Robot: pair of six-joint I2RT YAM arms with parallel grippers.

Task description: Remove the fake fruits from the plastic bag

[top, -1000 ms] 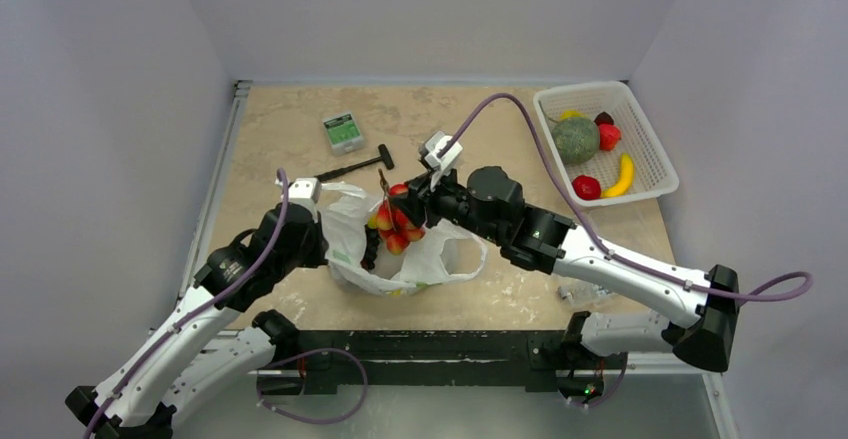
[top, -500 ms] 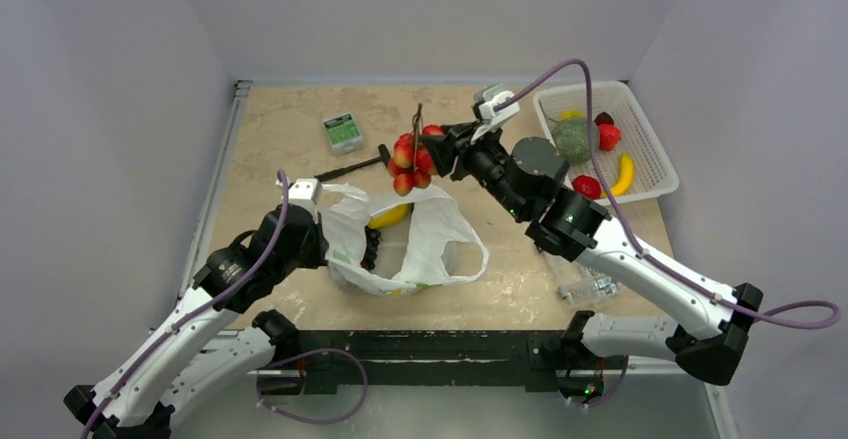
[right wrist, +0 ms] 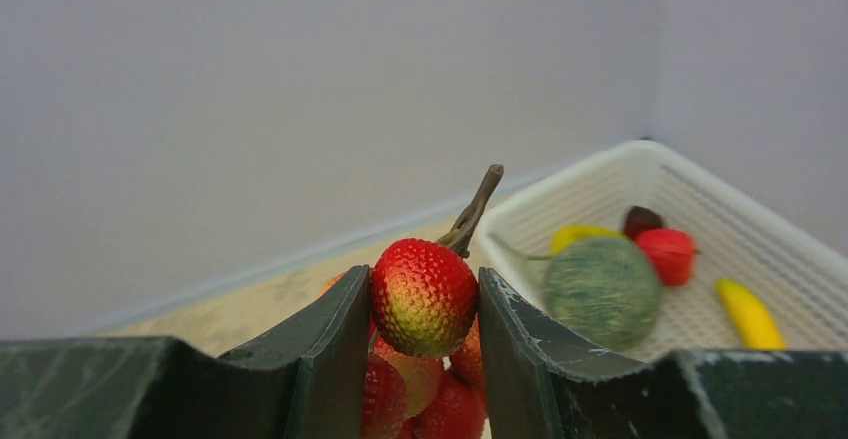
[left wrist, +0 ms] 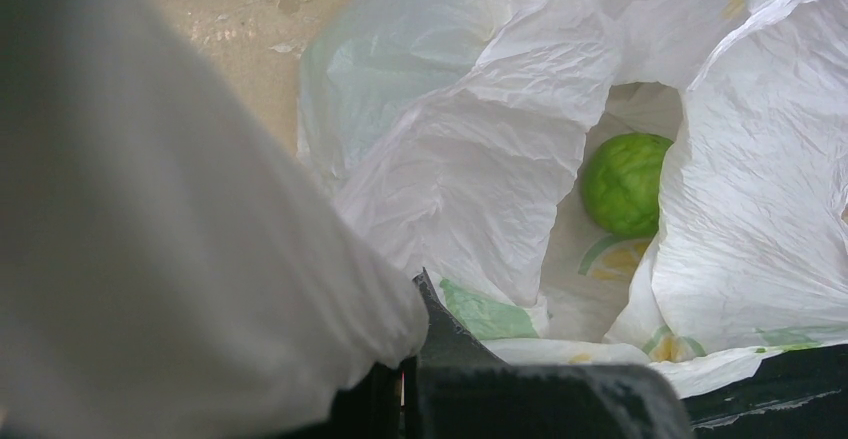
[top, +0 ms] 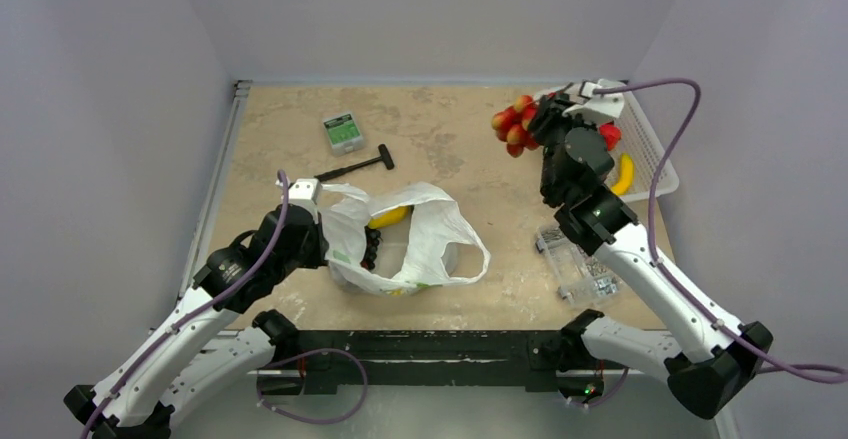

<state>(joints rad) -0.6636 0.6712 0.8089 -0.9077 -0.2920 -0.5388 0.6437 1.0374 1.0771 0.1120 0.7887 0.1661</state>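
While the left gripper (top: 325, 245) is pinched together on the left rim of the plastic bag (top: 425, 249), which lies crumpled near the table's centre, a little toward 7 o'clock, the right gripper (top: 533, 121) is clamped on one berry of a red fruit bunch (top: 512, 124). The bunch hangs in the air at 1 o'clock, just beside the left rim of the white basket (top: 650, 154). Inside the bag's open mouth show a yellow fruit (top: 390, 216) and a green round fruit (left wrist: 627, 184). At 2 o'clock, the basket holds a banana (top: 624, 174), a green melon (right wrist: 602, 291) and a red fruit (right wrist: 667, 254).
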